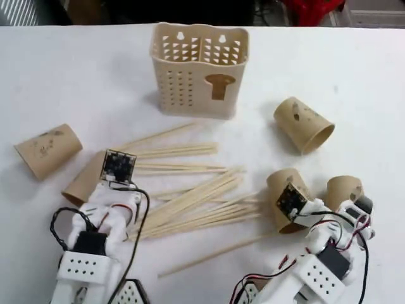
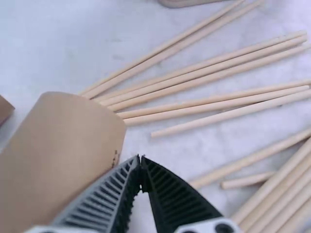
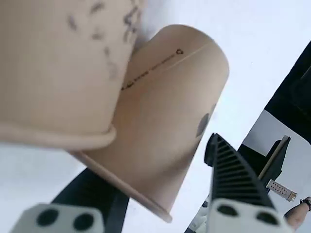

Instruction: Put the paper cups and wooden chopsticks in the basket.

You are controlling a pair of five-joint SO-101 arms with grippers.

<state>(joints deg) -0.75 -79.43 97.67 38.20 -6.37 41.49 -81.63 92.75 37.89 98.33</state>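
Note:
A beige slotted basket (image 1: 199,69) stands upright at the back of the white table. Wooden chopsticks (image 1: 190,196) lie scattered across the middle. Several brown paper cups lie on their sides: one far left (image 1: 47,150), one back right (image 1: 304,125), two by the right arm (image 1: 288,190) (image 1: 345,190). My left gripper (image 2: 140,166) is shut on nothing, its fingertips just beside another fallen cup (image 2: 58,150) (image 1: 85,178), with chopsticks (image 2: 209,99) beyond. My right gripper (image 3: 163,170) is open, its jaws on either side of a cup (image 3: 170,111) that lies apart from a second cup (image 3: 63,73).
The table's far edge runs behind the basket, with dark clutter beyond. A single chopstick (image 1: 209,254) lies apart near the front, between the two arms. Bare white table (image 1: 95,82) stretches to the left of the basket.

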